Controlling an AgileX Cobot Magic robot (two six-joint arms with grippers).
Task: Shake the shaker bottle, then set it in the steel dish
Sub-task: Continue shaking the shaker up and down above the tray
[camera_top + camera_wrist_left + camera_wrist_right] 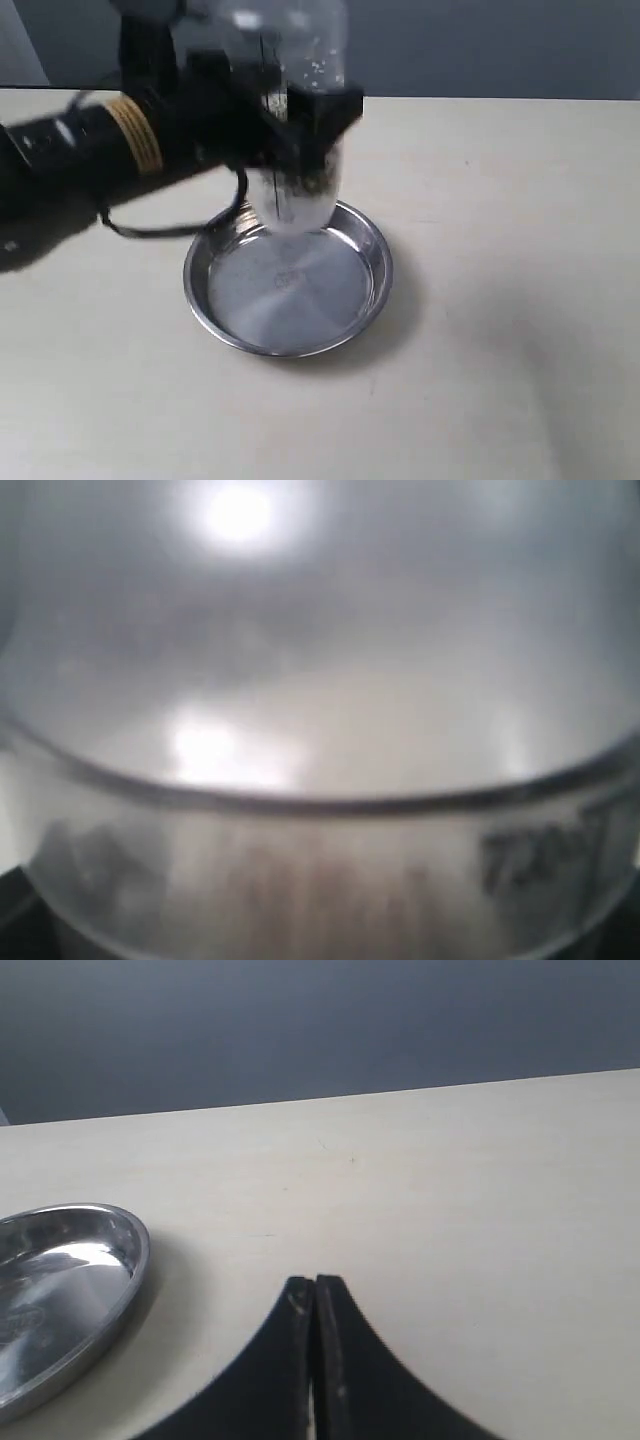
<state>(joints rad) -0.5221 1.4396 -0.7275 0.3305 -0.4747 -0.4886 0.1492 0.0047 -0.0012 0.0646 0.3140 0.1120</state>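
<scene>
Gripped shaker bottle (296, 203) in left hand (300, 125) | hovered upright over far rim of steel dish (212, 318) | found right hand (315, 1292) clenched, empty, above surface (500, 300).

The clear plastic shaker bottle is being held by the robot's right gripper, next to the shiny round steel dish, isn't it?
Not quite. The exterior view shows the left gripper holding the clear plastic shaker bottle, next to the shiny round steel dish. The right gripper is shut with nothing in it.
</scene>
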